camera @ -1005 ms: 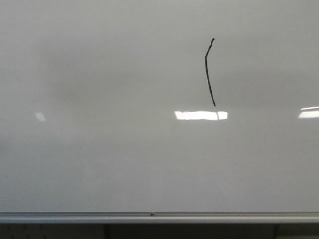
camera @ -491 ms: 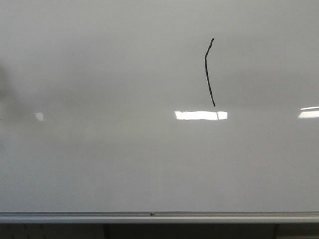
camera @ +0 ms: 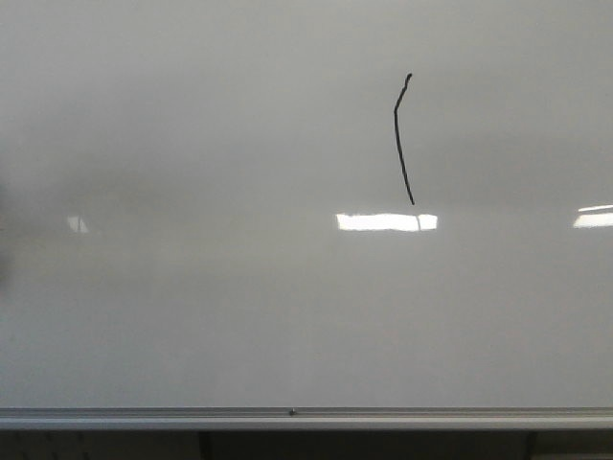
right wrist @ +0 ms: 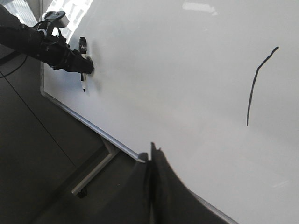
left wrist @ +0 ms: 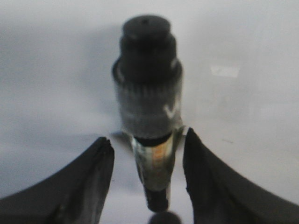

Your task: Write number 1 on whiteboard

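Note:
The whiteboard point(camera: 239, 316) fills the front view, glossy pale grey. The number 1 point(camera: 399, 144) is a thin black, nearly vertical stroke, bent near its top, right of centre; it also shows in the right wrist view point(right wrist: 251, 93). My left gripper point(left wrist: 148, 142) is shut on a black-capped marker point(left wrist: 149, 107) in front of bare board. In the right wrist view the left gripper point(right wrist: 86, 69) holds the marker point(right wrist: 83, 83) near the board's left edge, far from the stroke. My right gripper point(right wrist: 152, 151) is shut and empty, by the board's lower edge.
A silver aluminium frame point(camera: 287, 418) runs along the board's bottom edge. A grey stand leg point(right wrist: 93, 175) reaches over the dark floor below the board. Bright rectangular light reflections point(camera: 383, 221) lie just under the stroke.
A faint dark shadow at the left edge of the front view has shifted lower and faded. The stroke is unchanged.

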You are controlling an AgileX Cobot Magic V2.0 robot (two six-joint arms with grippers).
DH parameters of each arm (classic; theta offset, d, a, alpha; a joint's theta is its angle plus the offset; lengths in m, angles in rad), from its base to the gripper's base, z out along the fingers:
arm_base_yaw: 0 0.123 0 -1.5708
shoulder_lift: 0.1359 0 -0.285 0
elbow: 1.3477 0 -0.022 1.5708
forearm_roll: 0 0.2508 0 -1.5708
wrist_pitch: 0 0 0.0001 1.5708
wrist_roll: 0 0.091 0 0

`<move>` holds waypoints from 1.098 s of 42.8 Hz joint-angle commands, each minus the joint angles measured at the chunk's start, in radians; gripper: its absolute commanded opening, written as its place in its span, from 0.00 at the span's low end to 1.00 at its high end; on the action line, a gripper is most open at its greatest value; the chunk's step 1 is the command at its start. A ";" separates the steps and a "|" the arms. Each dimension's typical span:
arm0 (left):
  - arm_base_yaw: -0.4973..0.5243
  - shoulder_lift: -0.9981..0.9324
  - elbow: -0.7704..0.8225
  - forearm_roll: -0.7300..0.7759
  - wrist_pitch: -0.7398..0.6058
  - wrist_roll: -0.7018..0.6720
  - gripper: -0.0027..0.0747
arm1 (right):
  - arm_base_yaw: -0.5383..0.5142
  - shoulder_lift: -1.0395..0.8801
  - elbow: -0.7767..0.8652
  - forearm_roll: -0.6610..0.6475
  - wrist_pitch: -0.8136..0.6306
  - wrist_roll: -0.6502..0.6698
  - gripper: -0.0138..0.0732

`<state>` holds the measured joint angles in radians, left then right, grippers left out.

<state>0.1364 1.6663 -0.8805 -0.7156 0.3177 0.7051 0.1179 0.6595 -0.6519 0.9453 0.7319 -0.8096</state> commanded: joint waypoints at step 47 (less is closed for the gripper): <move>-0.139 -0.862 0.231 0.320 0.119 -0.212 0.01 | -0.006 -0.209 0.199 0.069 -0.480 -0.003 0.09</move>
<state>0.0231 0.8686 -0.6718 -0.3696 0.5392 0.5058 0.1179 0.5059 -0.4549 0.9769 0.3596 -0.8096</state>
